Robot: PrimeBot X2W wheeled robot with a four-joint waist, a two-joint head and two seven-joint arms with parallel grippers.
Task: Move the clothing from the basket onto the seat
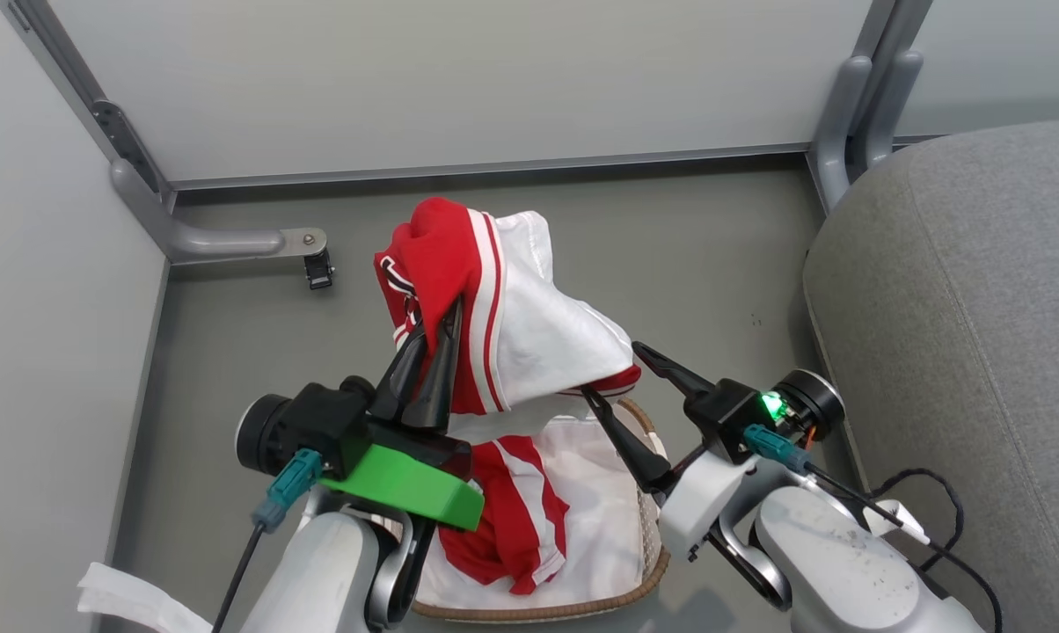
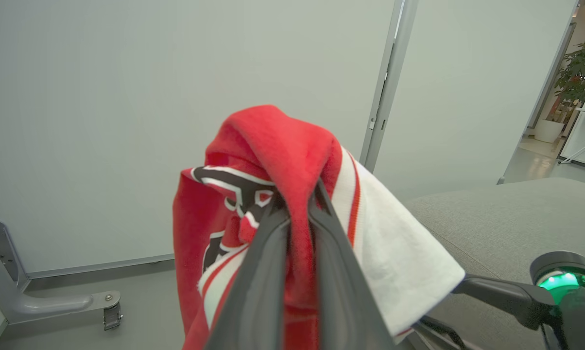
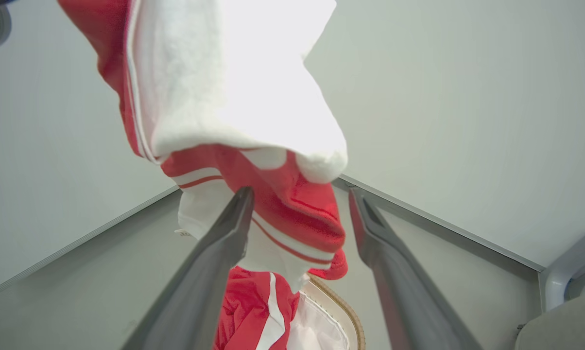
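Note:
My left gripper (image 1: pixel 441 321) is shut on a bunched red fold of the clothing (image 1: pixel 494 299), a red garment with white panels, stripes and a dark emblem, held up above the basket (image 1: pixel 648 563). From the left wrist, its fingers (image 2: pixel 273 253) pinch the red cloth (image 2: pixel 273 146). My right gripper (image 1: pixel 619 374) is open beside the garment's lower right edge. In the right wrist view the red-and-white hem (image 3: pixel 297 209) hangs between the spread fingers (image 3: pixel 224 243). A second red garment (image 1: pixel 503 510) lies in the basket. The grey seat (image 1: pixel 960 308) is to the right.
Pale partition walls close the back and left. A grey metal foot with a caster (image 1: pixel 317 264) stands on the floor at the left. A white liner (image 1: pixel 604 510) lines the basket. A black cable (image 1: pixel 930 492) loops beside the seat. White cloth (image 1: pixel 116 598) lies at the lower left.

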